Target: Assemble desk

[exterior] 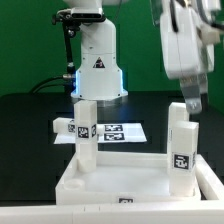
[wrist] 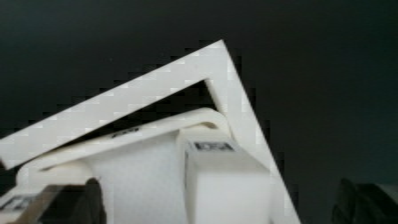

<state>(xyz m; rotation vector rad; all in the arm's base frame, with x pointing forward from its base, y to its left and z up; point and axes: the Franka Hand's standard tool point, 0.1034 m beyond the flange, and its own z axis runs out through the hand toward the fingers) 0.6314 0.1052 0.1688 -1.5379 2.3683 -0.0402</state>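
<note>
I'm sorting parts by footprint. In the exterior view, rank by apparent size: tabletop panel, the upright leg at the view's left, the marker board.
1. Tabletop panel, though nearest the camera.
2. Left upright leg.
3. Marker board, partly hidden and farther off, so unsure.

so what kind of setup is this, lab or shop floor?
Looks like a robotics lab bench: a white robot base on a black table, a marker board with printed tags, and a tagged white desk being assembled.
</note>
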